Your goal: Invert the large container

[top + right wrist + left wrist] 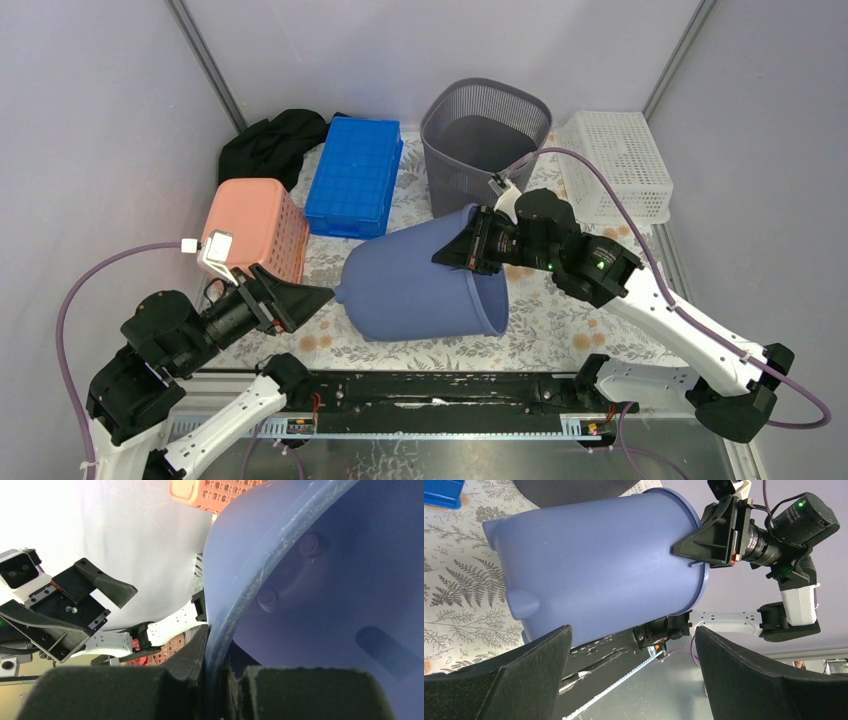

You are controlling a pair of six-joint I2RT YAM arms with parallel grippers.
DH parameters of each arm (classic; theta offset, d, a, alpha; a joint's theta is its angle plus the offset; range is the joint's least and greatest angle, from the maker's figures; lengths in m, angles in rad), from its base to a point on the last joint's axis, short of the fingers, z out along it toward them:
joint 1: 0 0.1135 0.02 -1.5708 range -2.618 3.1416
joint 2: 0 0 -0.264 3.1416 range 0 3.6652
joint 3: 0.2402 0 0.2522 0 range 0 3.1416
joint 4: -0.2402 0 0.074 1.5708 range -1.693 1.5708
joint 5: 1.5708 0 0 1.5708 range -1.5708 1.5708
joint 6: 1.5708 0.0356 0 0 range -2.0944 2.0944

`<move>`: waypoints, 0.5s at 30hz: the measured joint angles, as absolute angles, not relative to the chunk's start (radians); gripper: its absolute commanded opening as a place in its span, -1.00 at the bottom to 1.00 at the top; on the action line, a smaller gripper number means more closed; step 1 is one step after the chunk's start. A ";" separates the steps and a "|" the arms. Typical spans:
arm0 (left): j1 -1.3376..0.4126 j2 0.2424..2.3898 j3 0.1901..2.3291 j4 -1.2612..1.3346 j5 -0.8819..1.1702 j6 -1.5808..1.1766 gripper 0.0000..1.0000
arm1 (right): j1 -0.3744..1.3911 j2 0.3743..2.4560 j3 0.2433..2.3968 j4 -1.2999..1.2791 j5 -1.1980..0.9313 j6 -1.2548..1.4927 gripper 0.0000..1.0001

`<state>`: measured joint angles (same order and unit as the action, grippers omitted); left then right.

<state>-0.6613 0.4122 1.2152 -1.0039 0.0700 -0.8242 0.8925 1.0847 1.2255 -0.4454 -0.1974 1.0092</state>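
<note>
One flowered surface (pixel 560 335) filled the middle of the top view. One blue bucket (pixel 420 285), the large container, lay on its side at centre frame, base to the left and mouth to the lower right. Behind it stood one grey mesh bin (pixel 485 130) at upper centre. One blue crate (pixel 355 175) sat left of that, one white basket (pixel 620 160) at upper right, one pink basket (pixel 258 222) at left and one black cloth (pixel 270 145) at upper left. Of the two tools, the right tool (pixel 470 248) was clamped narrowly on the bucket's upper rim. The left tool (pixel 315 298) gaped wide just beside the base, holding nothing.
</note>
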 measured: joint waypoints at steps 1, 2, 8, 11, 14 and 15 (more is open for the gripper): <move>-0.661 0.412 1.215 -1.004 0.070 -0.825 1.00 | 0.886 1.083 1.213 -0.429 -0.208 1.013 -1.00; -0.661 0.412 1.213 -1.004 0.070 -0.826 1.00 | 0.882 1.083 1.204 -0.420 -0.215 1.017 -1.00; -0.661 0.417 1.196 -1.004 0.069 -0.831 1.00 | 0.859 1.082 1.179 -0.384 -0.259 1.031 -1.00; -0.661 0.424 1.192 -1.003 0.069 -0.833 1.00 | 0.849 1.082 1.179 -0.366 -0.279 1.034 -1.00; -0.661 0.432 1.192 -1.003 0.069 -0.833 1.00 | 0.836 1.082 1.179 -0.343 -0.300 1.038 -1.00; -0.661 0.434 1.192 -1.003 0.069 -0.833 1.00 | 0.832 1.082 1.179 -0.337 -0.307 1.039 -1.00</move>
